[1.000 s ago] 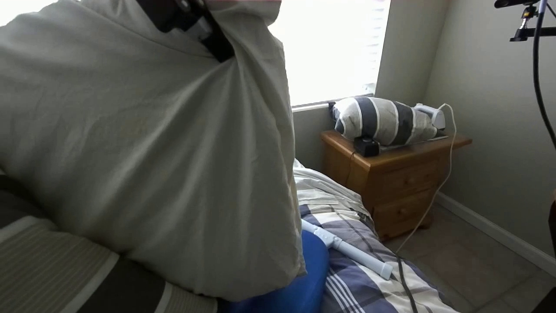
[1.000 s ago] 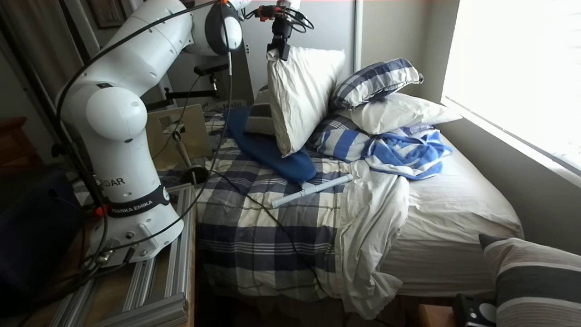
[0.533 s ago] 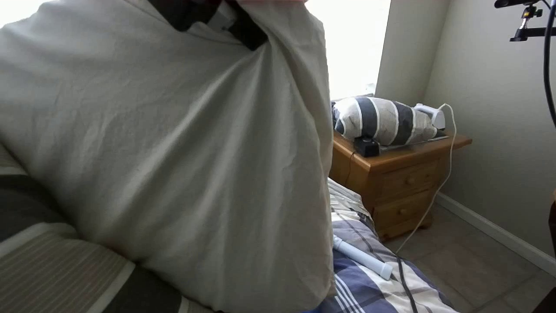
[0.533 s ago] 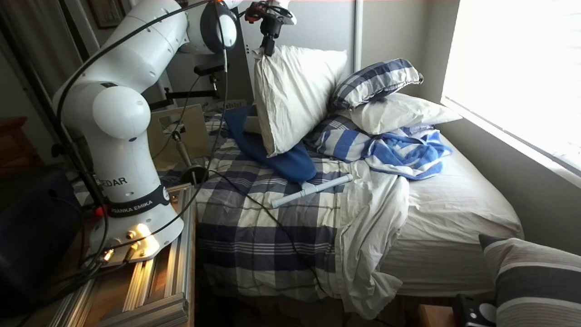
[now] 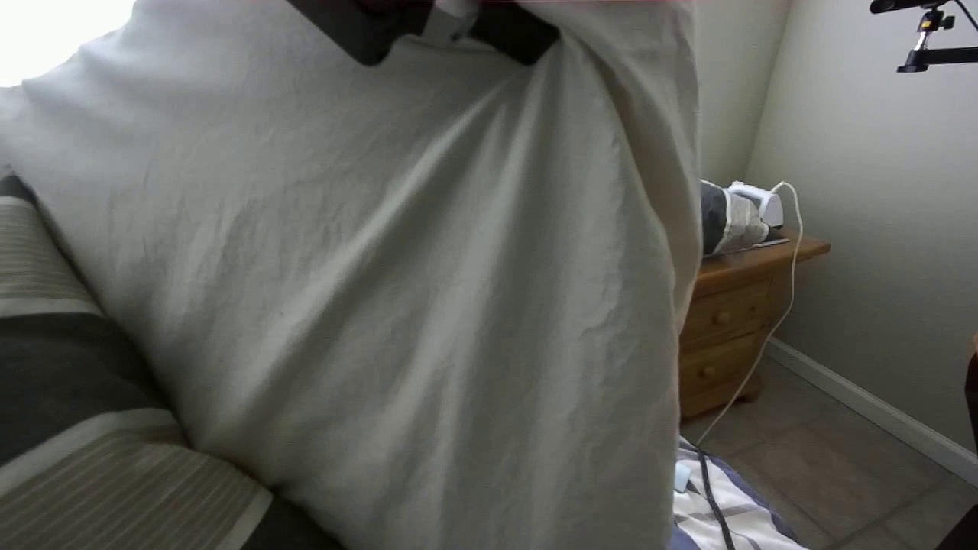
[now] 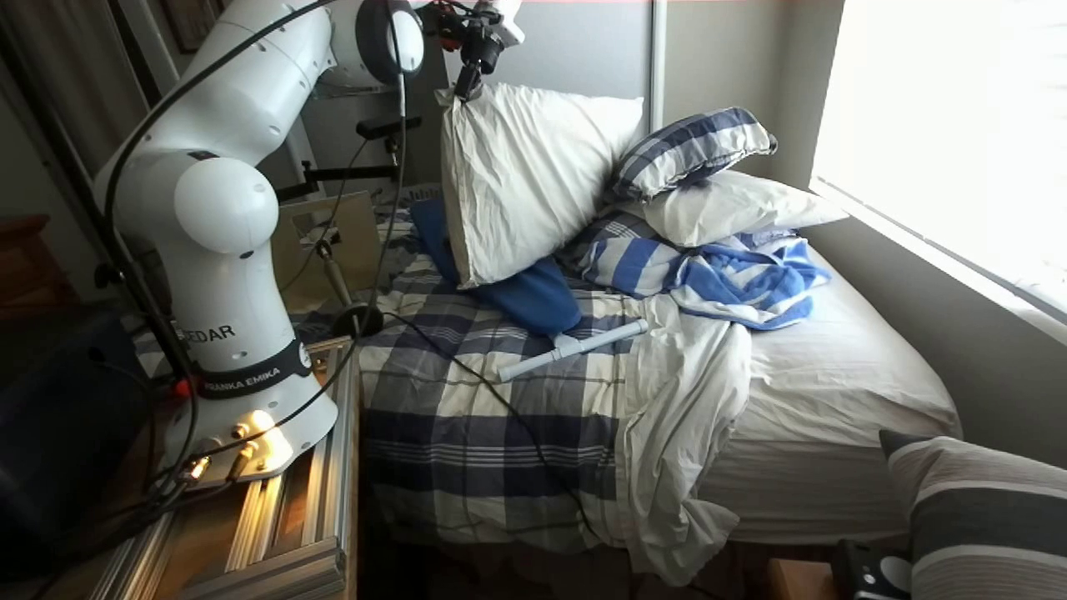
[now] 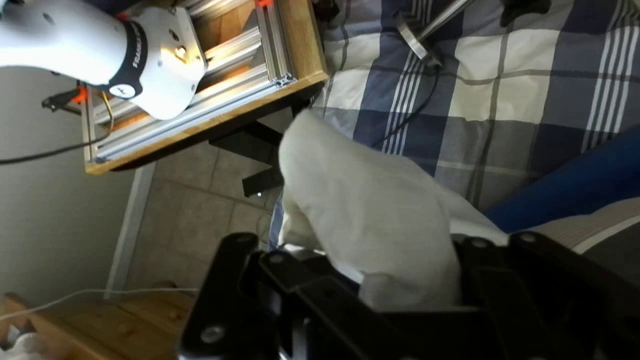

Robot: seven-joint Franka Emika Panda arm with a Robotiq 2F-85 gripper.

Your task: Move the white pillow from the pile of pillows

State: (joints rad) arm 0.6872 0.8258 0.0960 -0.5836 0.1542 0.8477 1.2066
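A white pillow (image 6: 521,183) hangs on edge from my gripper (image 6: 468,87), which is shut on its upper corner. In an exterior view the pillow (image 5: 428,290) fills most of the picture, with the gripper (image 5: 489,34) at its top. In the wrist view a bunched fold of the pillow (image 7: 370,200) sits between the fingers of the gripper (image 7: 385,270). The pile beside it has a plaid pillow (image 6: 696,146) on top of another white pillow (image 6: 733,208). I cannot tell whether the held pillow touches the pile.
A blue padded board (image 6: 533,296) and a pale pipe (image 6: 575,348) lie under the pillow on the plaid bed. A striped grey pillow (image 5: 114,443) is close by. A striped towel (image 6: 746,283), nightstand (image 5: 733,305) and metal stand (image 6: 333,279) are around.
The gripper has carried the white pillow toward the arm's base side. The pillow now covers much more of the nightstand and pipe in an exterior view. A light at the base has come on.
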